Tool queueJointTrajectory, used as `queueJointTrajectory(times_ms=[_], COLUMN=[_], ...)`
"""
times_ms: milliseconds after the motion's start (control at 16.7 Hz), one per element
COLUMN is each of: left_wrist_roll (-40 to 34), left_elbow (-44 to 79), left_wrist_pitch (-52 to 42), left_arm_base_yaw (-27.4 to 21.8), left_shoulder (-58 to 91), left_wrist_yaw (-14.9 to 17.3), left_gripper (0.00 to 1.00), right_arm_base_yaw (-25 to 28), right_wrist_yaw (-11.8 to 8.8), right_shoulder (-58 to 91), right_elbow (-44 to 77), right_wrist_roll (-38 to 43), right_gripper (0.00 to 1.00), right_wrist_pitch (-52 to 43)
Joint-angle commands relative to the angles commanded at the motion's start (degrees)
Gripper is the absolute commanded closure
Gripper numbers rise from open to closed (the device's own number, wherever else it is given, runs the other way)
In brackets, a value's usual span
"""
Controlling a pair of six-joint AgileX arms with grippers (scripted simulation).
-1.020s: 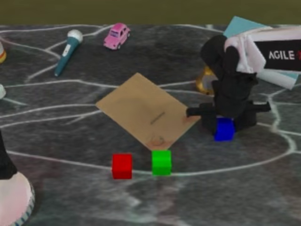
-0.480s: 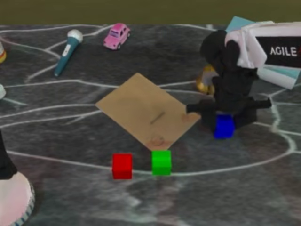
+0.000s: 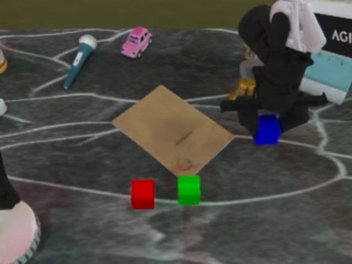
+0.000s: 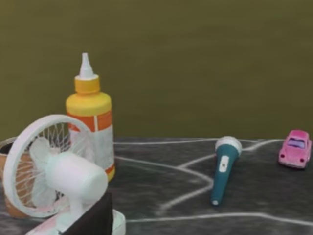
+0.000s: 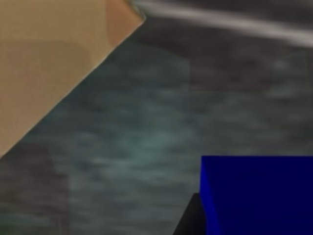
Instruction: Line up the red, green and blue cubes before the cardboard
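Note:
The blue cube (image 3: 267,130) hangs above the table with my right gripper (image 3: 268,125) shut on it, just right of the cardboard's right corner. In the right wrist view the blue cube (image 5: 259,196) fills the near corner, with the cardboard (image 5: 44,63) off to one side. The tan cardboard (image 3: 170,129) lies flat mid-table, turned like a diamond. The red cube (image 3: 142,193) and the green cube (image 3: 188,190) stand side by side in front of its near corner. My left arm (image 3: 11,220) stays parked at the lower left edge.
A pink toy car (image 3: 136,42) and a teal microphone (image 3: 78,59) lie at the back left. A light-blue book (image 3: 330,77) and a golden object (image 3: 243,88) sit behind the right arm. A white fan (image 4: 54,171) and a glue bottle (image 4: 90,122) stand at the far left.
My right gripper has risen with the blue cube in it, lifting it off the table and slightly to the right. The red and green cubes and the cardboard have not moved.

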Motion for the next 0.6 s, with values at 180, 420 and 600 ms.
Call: queueJointTrajectory(times_ms=[180, 420, 600], left_wrist_roll=[0.0, 0.0, 0.0], left_elbow=[0.0, 0.0, 0.0], left_wrist_pitch=[0.0, 0.0, 0.0], left_arm_base_yaw=[0.0, 0.0, 0.0], left_shoulder=[0.0, 0.0, 0.0], left_wrist_yaw=[0.0, 0.0, 0.0], left_gripper=[0.00, 0.00, 0.00], right_arm_base_yaw=[-0.1, 4.4, 9.5], right_wrist_yaw=[0.0, 0.1, 0.2], right_shoulder=[0.0, -5.3, -10.8], right_elbow=[-0.3, -6.3, -13.0], right_wrist_roll=[0.3, 6.3, 12.8], right_gripper=[1.00, 1.00, 1.00], right_wrist_pitch=[0.2, 0.9, 1.6])
